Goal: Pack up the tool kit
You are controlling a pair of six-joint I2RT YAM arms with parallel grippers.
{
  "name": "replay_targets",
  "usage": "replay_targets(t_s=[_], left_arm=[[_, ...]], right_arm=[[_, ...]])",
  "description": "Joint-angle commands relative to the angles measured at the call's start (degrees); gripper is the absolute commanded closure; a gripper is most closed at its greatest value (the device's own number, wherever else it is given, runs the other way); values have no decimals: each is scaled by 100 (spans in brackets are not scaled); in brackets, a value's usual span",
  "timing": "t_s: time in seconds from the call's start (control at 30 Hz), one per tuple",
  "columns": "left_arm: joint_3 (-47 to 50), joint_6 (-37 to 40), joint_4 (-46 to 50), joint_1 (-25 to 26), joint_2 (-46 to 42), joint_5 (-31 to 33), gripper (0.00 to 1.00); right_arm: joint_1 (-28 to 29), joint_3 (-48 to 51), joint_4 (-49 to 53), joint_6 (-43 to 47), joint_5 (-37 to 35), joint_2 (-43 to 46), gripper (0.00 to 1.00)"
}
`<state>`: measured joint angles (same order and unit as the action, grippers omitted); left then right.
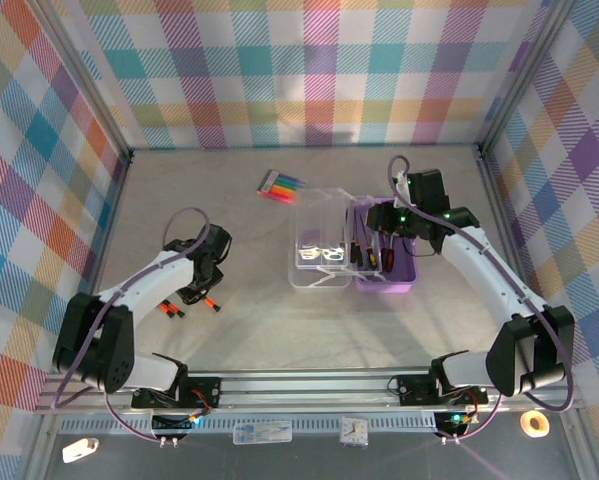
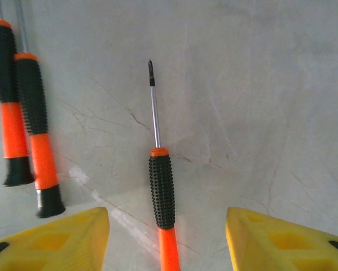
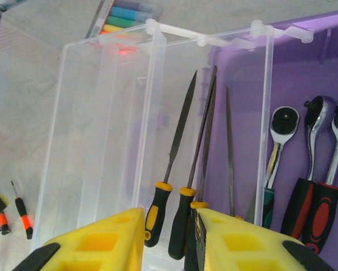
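Left jaws open; 1 screwdriver (image 2: 161,192) lies on the counter (image 2: 270,84) between them, touching neither. Right jaws narrowly parted over file handles (image 3: 180,220), grip unclear.

Left arm (image 1: 144,280) crouched, jaws apart; right arm (image 1: 479,265) outstretched, jaws perhaps gripping.

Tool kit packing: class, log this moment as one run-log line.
left fingers open astride loose screwdriver | right fingers by files in purple base, grip unclear | lid open
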<state>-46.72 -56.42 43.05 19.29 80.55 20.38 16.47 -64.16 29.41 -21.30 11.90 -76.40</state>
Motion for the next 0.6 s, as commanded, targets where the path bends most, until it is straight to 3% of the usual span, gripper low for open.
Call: replay_targets(t_s=[0.0,0.23,0.57], left_arm=[[104,-149,-231,-91,185,-117,46],[250,-272,-421,-127,510,-95,47],[418,6,-1097,-190,864,-185,68]], right_arm=[[41,86,-141,-59,172,178,69],[37,129,-163,-76,213,189,69],[36,113,-110,-73,256,266,69]])
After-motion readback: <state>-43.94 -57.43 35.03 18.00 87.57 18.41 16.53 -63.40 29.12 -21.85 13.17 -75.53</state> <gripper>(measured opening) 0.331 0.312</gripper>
